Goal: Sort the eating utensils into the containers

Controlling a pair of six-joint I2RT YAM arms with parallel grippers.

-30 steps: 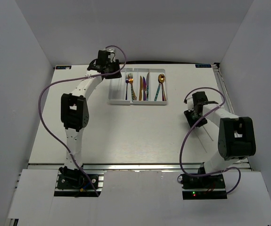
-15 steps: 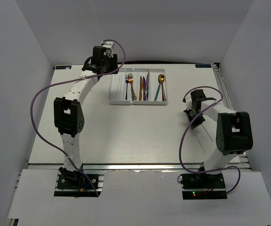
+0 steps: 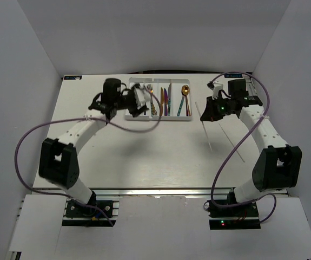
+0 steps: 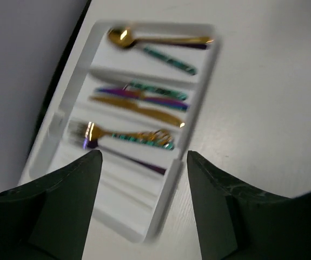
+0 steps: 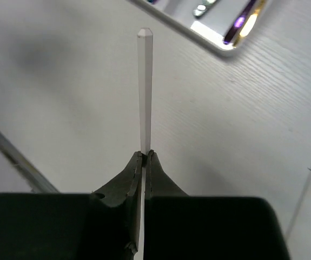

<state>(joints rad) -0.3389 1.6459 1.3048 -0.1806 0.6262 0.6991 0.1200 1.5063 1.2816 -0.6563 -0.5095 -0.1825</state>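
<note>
The white tray (image 3: 160,118) stands at the back of the table and holds the eating utensils: forks (image 3: 149,97), knives (image 3: 165,100) and spoons (image 3: 184,97). My left gripper (image 3: 139,102) hovers open over the tray's left end. In the left wrist view the left gripper (image 4: 144,157) has nothing between its jaws, with the tray rim (image 4: 169,184), forks (image 4: 123,135), knives (image 4: 139,103) and a gold spoon (image 4: 144,39) below. My right gripper (image 3: 204,114) is to the right of the tray. In the right wrist view the right gripper (image 5: 145,155) is shut on a thin pale stick (image 5: 145,86).
Another thin grey line (image 3: 233,146) lies on the table in front of the right arm. The tray's corner (image 5: 214,40) shows at the top of the right wrist view. Purple cables hang from both arms. White walls close in the table on three sides.
The left arm swung from behind the tray's back left corner to over its left end, and its jaws widened. The right arm moved up toward the tray and shut on the thin stick.
</note>
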